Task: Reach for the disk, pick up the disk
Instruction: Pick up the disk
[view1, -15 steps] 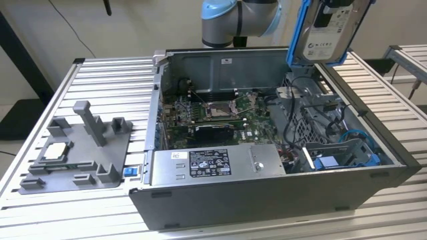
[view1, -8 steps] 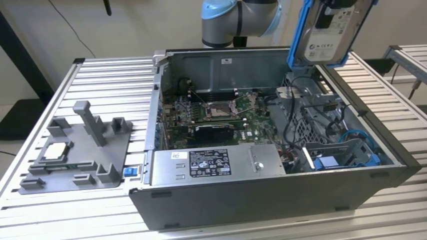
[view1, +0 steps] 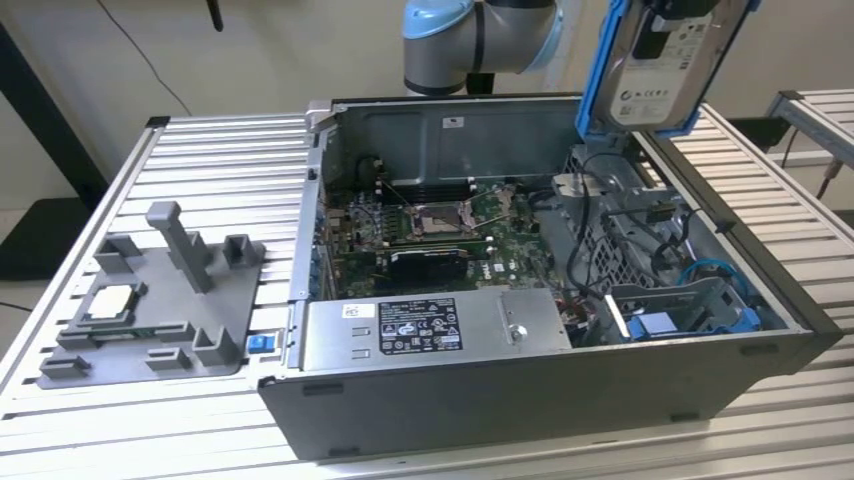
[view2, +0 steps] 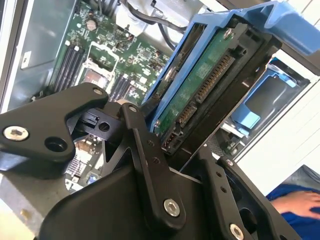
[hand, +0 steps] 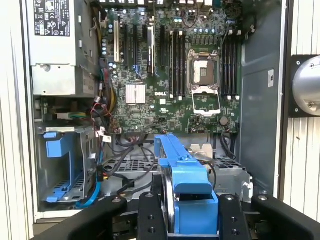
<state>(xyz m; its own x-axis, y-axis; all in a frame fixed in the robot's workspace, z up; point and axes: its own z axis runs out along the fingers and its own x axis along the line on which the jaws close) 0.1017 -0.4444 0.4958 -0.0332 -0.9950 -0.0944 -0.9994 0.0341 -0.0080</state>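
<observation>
Gripper (hand: 192, 220) fingers clamped on disk (view1: 654, 70), held upright at upper right of exterior view, above open computer case (view1: 534, 400); pickup looks done.

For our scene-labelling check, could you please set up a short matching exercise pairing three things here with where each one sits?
Things:
1. disk
2. small square chip
3. empty blue bay

Places:
A. inside the open computer case
B. on the grey fixture on the table
C. held up above the case by the gripper

Pairs: 1-C, 2-B, 3-A
</observation>
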